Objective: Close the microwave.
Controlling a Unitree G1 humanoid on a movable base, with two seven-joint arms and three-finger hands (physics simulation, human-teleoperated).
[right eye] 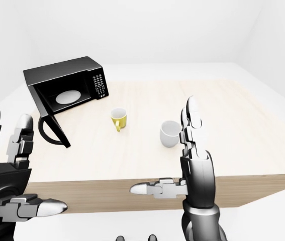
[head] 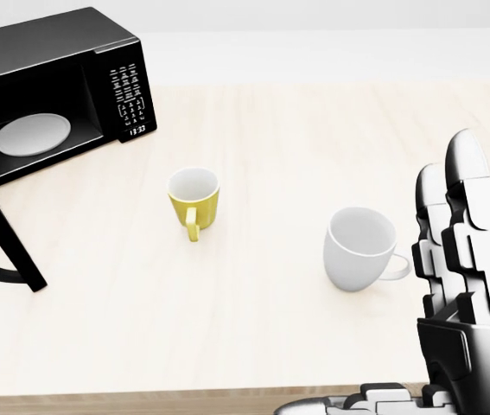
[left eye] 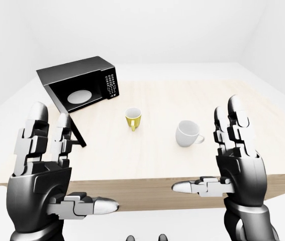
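A black microwave (left eye: 82,83) stands on the far left of the wooden table (left eye: 192,155). Its door (left eye: 66,113) hangs wide open toward me, edge-on, with a curved handle; a white turntable plate (head: 31,135) shows inside. The keypad panel (head: 129,97) is on its right side. My left hand (left eye: 46,170) is raised and open at the lower left, just below the door's end, apart from it. My right hand (left eye: 232,155) is raised and open at the lower right, holding nothing.
A yellow mug (head: 194,201) stands mid-table to the right of the microwave. A white mug (head: 361,251) stands farther right, close to my right hand's fingers (head: 461,216). The table's near edge (left eye: 147,188) runs across the bottom.
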